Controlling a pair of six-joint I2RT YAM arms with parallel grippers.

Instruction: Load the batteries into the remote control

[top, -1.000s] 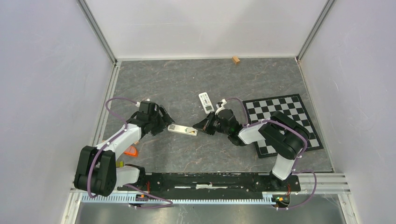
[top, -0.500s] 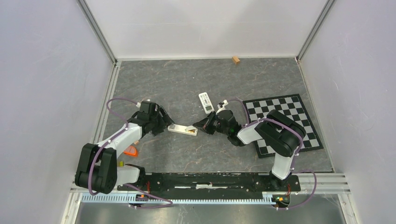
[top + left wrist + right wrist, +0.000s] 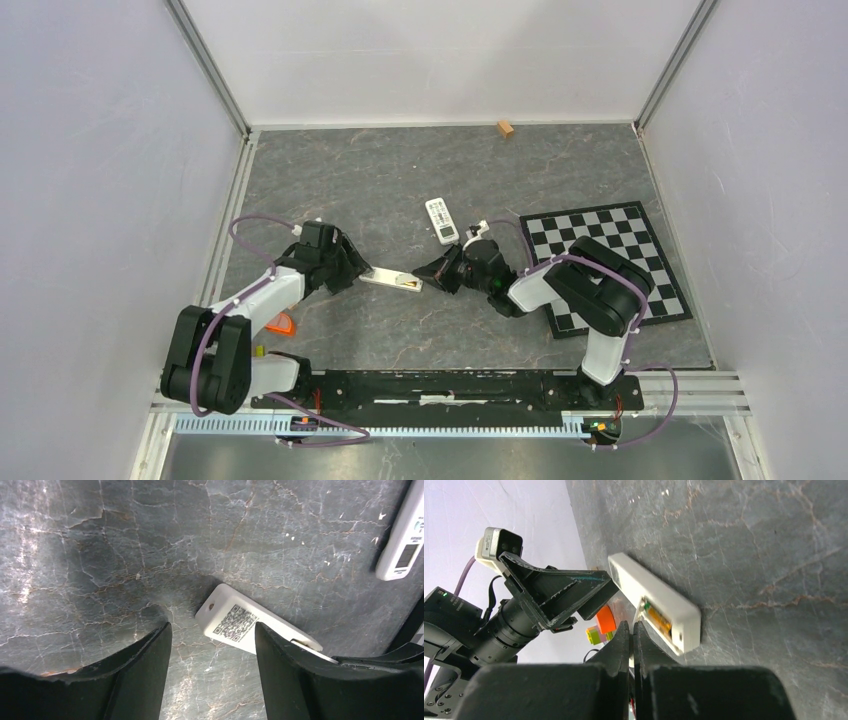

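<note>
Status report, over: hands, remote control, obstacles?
Left hand open at end of remote control. Right hand shut beside seated battery. Second remote apart, not obstructing.

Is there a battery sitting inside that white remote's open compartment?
Yes, the right wrist view shows a brownish-gold battery lying in the uncovered compartment at the near end of the remote control.

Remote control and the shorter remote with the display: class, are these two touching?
Apart. The top view shows bare table between the remote control and the shorter remote.
</note>
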